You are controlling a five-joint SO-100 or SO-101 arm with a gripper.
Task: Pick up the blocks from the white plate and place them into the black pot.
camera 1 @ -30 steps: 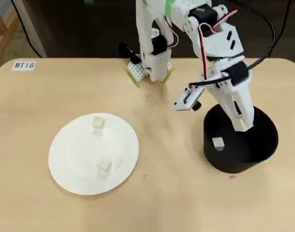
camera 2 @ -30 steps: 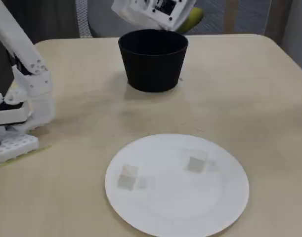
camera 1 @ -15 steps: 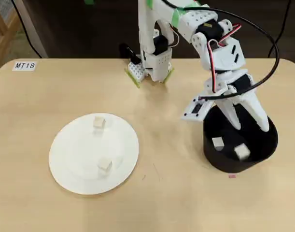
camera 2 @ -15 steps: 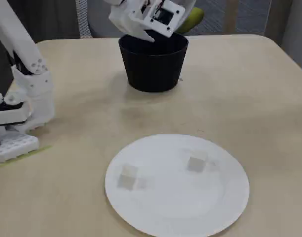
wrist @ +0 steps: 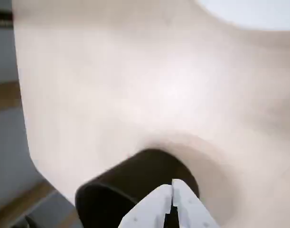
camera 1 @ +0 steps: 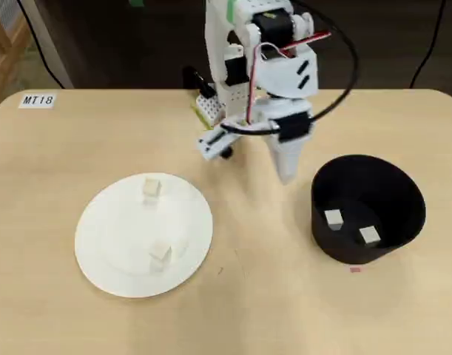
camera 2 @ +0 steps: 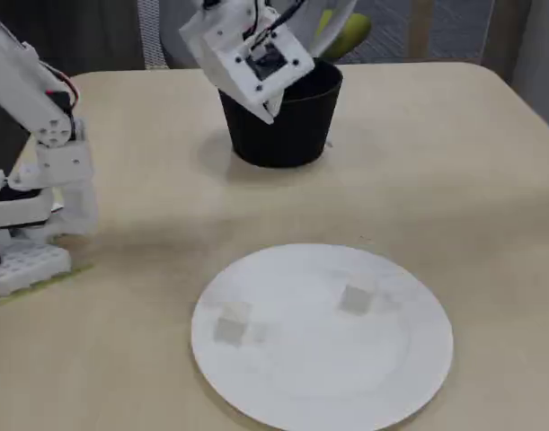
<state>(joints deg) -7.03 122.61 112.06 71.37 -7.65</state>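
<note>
Now | hand [camera 1: 286,176] closed, empty | black pot [camera 1: 373,194] just beside | two blocks [camera 1: 333,217] inside

This looks like a robotics lab or teaching room rather than a home. The table [camera 1: 55,310] is a plain, pale wood-effect top with rounded corners, bare except for the test props, and it carries a small white label reading "MT18" [camera 1: 38,100] near its far left corner in the overhead view, the sort of inventory tag used on institutional furniture. A white, 3D-printed hobby arm [camera 2: 31,135] with exposed red and black wiring is mounted at the table edge on a white perforated base [camera 2: 24,267]. Black cables [camera 1: 436,37] run over a dark floor behind the table, and a wooden frame [camera 1: 5,52] stands at the left edge.
</note>
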